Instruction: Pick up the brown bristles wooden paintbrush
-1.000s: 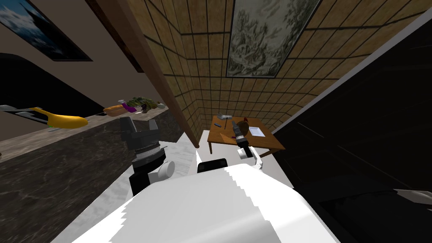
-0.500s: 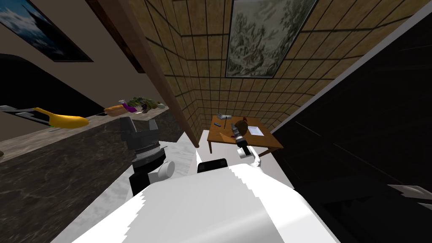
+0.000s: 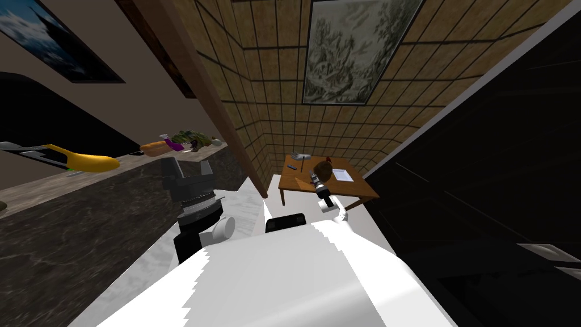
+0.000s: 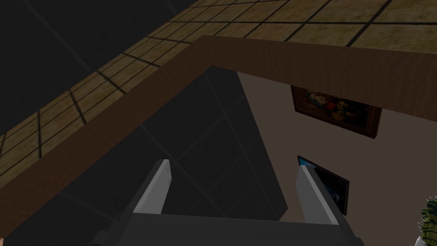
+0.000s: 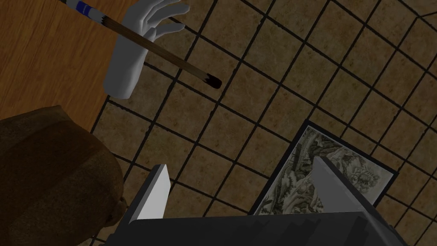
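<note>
Paintbrush [image 5: 158, 49] upright in front of white hand model [image 5: 123, 72], tbl [image 5: 38, 64] edge.

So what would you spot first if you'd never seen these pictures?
Probably the long thin paintbrush with a blue band. It stands upright in front of a white model hand at the edge of the wooden table, and its dark tip pokes up. My open right gripper hangs near it, beside a big brown lump.

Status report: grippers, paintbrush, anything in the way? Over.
Right gripper open, empty, short of the paintbrush. Left gripper open, empty. Paintbrush stands upright in front of a white hand model on the wooden table. Brown rounded object close beside right gripper.
</note>
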You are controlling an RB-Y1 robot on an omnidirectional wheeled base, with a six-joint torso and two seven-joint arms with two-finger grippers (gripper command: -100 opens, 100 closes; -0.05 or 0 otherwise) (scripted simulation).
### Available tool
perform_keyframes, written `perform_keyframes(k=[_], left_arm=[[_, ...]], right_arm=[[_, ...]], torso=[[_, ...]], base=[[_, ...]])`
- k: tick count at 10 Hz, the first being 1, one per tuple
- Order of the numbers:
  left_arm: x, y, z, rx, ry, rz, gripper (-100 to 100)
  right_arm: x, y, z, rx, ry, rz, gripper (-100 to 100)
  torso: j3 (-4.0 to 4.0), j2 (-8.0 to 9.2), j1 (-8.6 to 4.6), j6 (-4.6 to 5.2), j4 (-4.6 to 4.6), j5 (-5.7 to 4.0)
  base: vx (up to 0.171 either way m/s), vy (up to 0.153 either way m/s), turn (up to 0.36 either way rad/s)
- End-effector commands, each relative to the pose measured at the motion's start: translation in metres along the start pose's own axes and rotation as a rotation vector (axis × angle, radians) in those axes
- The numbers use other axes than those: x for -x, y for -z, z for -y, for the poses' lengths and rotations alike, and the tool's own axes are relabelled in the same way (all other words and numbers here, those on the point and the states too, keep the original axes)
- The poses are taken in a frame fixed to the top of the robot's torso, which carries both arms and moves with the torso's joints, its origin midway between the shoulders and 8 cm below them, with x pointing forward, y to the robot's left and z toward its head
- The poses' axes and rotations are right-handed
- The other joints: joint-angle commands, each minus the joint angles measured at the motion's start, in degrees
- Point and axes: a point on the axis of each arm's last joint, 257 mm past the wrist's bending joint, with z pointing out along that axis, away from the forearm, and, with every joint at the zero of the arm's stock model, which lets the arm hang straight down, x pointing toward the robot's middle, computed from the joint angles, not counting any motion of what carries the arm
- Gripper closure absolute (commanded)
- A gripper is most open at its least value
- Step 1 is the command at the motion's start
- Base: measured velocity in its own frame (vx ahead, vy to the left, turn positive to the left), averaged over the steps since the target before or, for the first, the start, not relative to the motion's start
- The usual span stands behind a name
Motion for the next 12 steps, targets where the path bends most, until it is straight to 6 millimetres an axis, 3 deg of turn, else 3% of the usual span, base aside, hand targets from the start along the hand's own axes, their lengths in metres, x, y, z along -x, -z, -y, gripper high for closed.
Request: perform_keyframes(k=[1,9,10,11,12], left_arm=[[0.000,0.000,0.000,0.000,0.000,0.000,0],[0.000,0.000,0.000,0.000,0.000,0.000,0],[0.000,0.000,0.000,0.000,0.000,0.000,0],[0.000,0.000,0.000,0.000,0.000,0.000,0],[0.000,0.000,0.000,0.000,0.000,0.000,0]], right_arm=[[-0.003,-0.007,0.017,-0.040,0.036,-0.018,-100],[-0.026,-0.012,0.099,-0.222,0.132,-0.102,-100],[-0.025,-0.020,0.105,-0.241,0.169,-0.112,-100],[-0.030,-0.014,0.119,-0.268,0.167,-0.125,-100],[-0.026,-0.023,0.122,-0.280,0.205,-0.132,-100]], torso=[[0.00,0.00,0.00,0.00,0.00,0.00],[-0.04,-0.07,0.05,-0.01,-0.01,0.01],[-0.04,-0.07,0.05,0.00,-0.01,0.01],[-0.05,-0.10,0.07,-0.02,-0.01,0.02],[-0.06,-0.11,0.07,0.00,-0.02,0.02]], base=[[-0.029,0.002,-0.010],[-0.014,0.007,0.003],[-0.004,0.014,0.015],[-0.001,0.014,0.011],[0.002,0.020,0.026]])
